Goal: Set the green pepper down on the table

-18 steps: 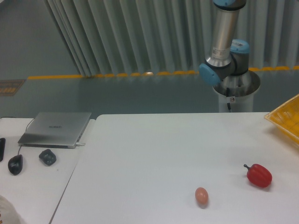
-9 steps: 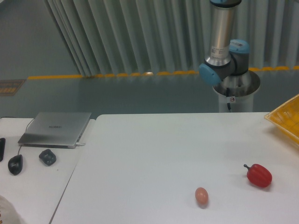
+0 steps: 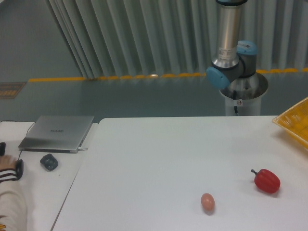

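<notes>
- Worktop (image 3: 159, 159): large, white, rounded corners, fills the lower middle and right of the view.
- Robot arm (image 3: 230, 43): silver column with blue joint caps, rising out of the top edge behind the far side of the worktop, mounted on a pale round base (image 3: 243, 98).
- Claw: not in view; whether apart or together cannot be told.
- Side desk (image 3: 33, 187): smaller, white, just beside the worktop on the left.
- Laptop (image 3: 57, 132): grey, lid closed, at the back of the side desk.
- Yellow crate (image 3: 294, 124): only a corner shows, at the right edge of the worktop.
- Sleeve and hand (image 3: 8, 173): a person's arm comes in from the lower left corner, the hand on a black mouse (image 3: 18, 167) on the side desk.
- Red pepper (image 3: 266, 180): dark stem pointing left, lying on the worktop toward the right.
- Small dark lump (image 3: 48, 161): on the side desk in front of the laptop; kind unclear.
- Egg (image 3: 207, 201): tan, on the worktop near the front, left of the red pepper and apart from it.
- Green pepper: nowhere visible in this view.
</notes>
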Controlling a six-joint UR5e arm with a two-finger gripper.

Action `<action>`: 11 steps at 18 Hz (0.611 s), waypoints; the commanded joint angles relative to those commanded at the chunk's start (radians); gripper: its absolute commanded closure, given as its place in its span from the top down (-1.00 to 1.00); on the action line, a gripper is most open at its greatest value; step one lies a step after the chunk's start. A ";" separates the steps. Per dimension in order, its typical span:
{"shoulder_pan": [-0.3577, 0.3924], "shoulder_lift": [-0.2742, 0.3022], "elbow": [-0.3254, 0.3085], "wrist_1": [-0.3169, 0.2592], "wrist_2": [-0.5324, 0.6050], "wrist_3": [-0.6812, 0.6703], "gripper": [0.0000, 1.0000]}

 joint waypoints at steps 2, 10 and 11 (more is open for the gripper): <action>-0.014 -0.006 0.009 0.002 0.000 0.047 1.00; -0.015 -0.038 0.014 0.002 -0.017 0.144 1.00; -0.005 -0.038 0.014 0.000 -0.035 0.099 1.00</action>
